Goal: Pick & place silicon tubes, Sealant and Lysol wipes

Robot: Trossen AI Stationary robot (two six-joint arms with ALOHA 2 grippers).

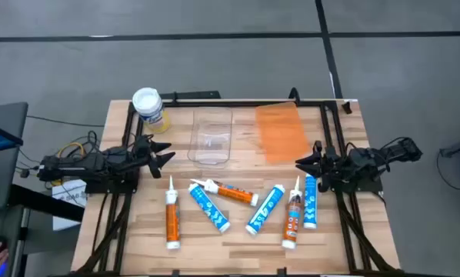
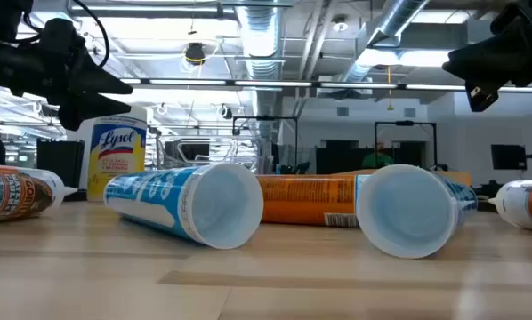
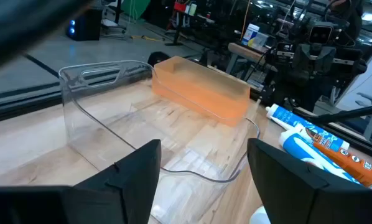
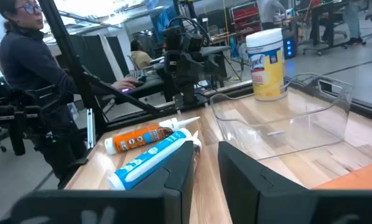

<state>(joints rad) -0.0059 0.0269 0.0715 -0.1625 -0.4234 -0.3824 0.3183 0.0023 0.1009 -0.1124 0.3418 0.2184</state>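
Observation:
The Lysol wipes [image 1: 148, 108], a canister with a white lid and a yellow label, stand upright at the table's far left. Several silicone and sealant tubes lie flat on the near half: orange [image 1: 171, 218], blue [image 1: 210, 206], orange [image 1: 234, 192], blue [image 1: 265, 210], orange [image 1: 291, 218] and blue [image 1: 311, 201]. My left gripper [image 1: 162, 154] hovers open just left of the clear bin, above the table, with nothing between its fingers [image 3: 136, 171]. My right gripper [image 1: 303, 162] hovers shut to the right of the orange bin, over the tips of the rightmost tubes.
A clear plastic bin [image 1: 211, 137] sits at the far middle, and an orange translucent bin [image 1: 281, 132] beside it to the right. A black frame rail [image 1: 238, 101] runs along the table's far edge. A person [image 4: 30, 68] stands beyond the table's left side.

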